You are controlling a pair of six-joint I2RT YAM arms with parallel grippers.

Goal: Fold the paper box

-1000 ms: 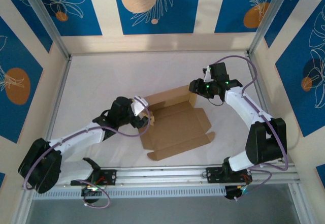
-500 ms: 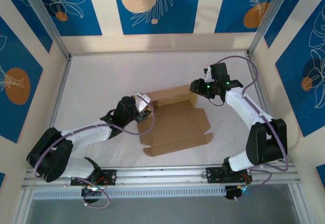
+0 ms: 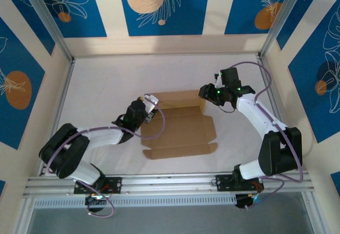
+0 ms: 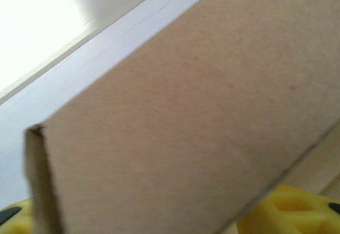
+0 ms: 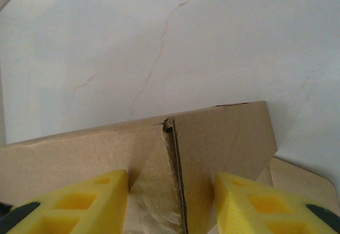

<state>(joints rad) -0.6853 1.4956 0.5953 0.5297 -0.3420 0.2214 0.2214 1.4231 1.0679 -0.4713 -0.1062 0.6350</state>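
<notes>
Early in the fold, I'd say — the paper box sits mid-table between the arms. Only its far wall stands up. The base panel and the near and side flaps lie flat on the white table. Side walls, tuck-ins and lid are all left to do.

The top view places the left gripper at the wall's far-left corner and the right gripper at its far-right corner, but the jaws are too small to read there.

The right wrist view fills that in: yellow fingers stand apart, straddling the creased corner seam — pressing it or not, can't tell. The left wrist view has a plain cardboard panel hard against the lens, with fingertips at either side. Can't tell if it's gripped.
</notes>
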